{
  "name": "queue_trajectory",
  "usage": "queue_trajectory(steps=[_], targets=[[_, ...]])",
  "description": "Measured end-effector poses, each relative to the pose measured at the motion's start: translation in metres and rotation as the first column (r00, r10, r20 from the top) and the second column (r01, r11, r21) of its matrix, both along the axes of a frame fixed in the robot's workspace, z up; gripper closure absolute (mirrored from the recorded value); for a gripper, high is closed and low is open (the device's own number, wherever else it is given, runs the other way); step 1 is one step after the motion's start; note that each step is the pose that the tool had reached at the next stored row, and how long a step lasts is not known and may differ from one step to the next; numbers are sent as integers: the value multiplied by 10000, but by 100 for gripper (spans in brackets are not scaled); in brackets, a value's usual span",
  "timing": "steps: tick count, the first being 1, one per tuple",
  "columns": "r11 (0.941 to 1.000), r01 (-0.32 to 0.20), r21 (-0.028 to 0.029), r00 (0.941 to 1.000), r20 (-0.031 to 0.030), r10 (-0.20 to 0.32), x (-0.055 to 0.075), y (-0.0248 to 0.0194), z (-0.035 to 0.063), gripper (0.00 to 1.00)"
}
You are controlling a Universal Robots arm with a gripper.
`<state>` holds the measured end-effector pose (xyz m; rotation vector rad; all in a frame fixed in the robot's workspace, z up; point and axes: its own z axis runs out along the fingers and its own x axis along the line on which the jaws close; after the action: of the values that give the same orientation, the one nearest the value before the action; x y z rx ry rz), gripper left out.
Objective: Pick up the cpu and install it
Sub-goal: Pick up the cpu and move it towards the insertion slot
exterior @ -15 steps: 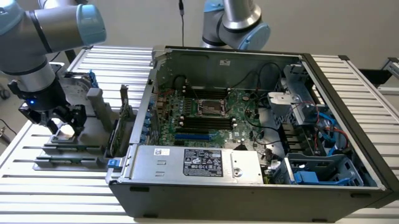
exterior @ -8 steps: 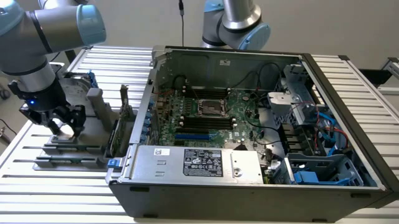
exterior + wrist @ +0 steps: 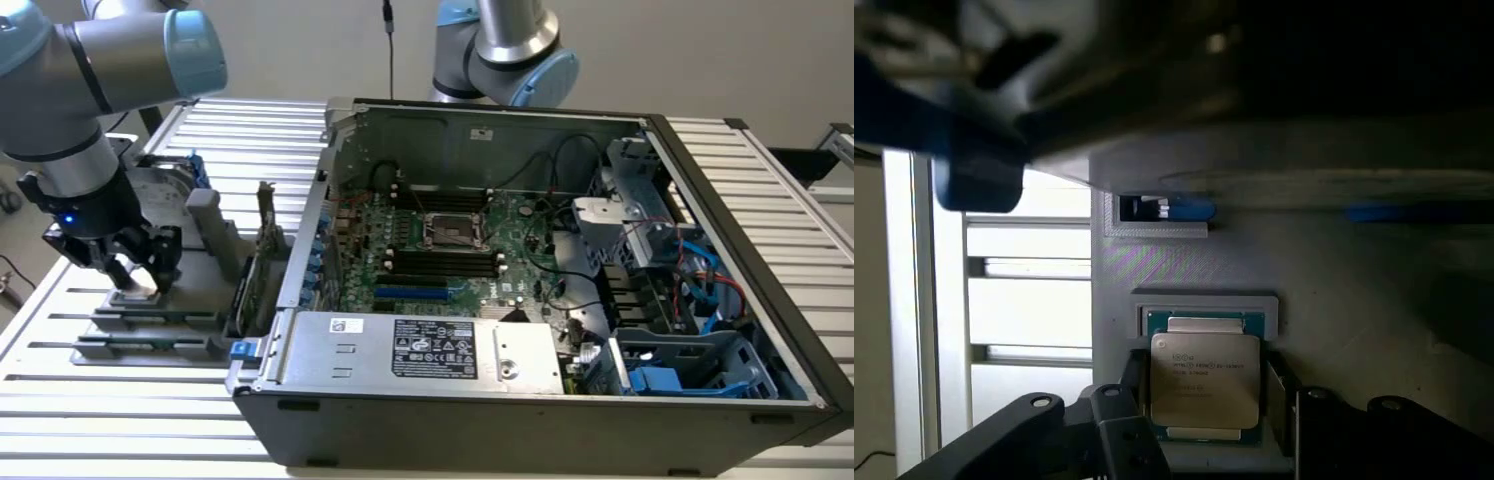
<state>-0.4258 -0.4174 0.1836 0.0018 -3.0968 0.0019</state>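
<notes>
Silver-topped, the cpu (image 3: 1204, 375) lies flat in its grey holder (image 3: 1184, 270) on the tabletop (image 3: 134, 425), edges gripped, so we see the hand (image 3: 1206, 388) astride it, fingers closed on two opposite edges.

Open computer case (image 3: 534, 425) (on slatted table (image 3: 107, 415))

Holder rim (image 3: 1204, 298) crowds the claw (image 3: 1204, 362) beside the cpu (image 3: 1204, 380).
</notes>
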Motion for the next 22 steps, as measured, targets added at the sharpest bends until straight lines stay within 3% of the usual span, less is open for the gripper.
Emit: queue_trajectory(steps=[6, 11, 22], targets=[[10000, -16, 0, 10000, 1, 16, 0, 0, 22, 45], [10000, -24, 0, 10000, 1, 24, 0, 0, 115, 45], [10000, -55, 1, 10000, 0, 55, 11, 0, 588, 45]])
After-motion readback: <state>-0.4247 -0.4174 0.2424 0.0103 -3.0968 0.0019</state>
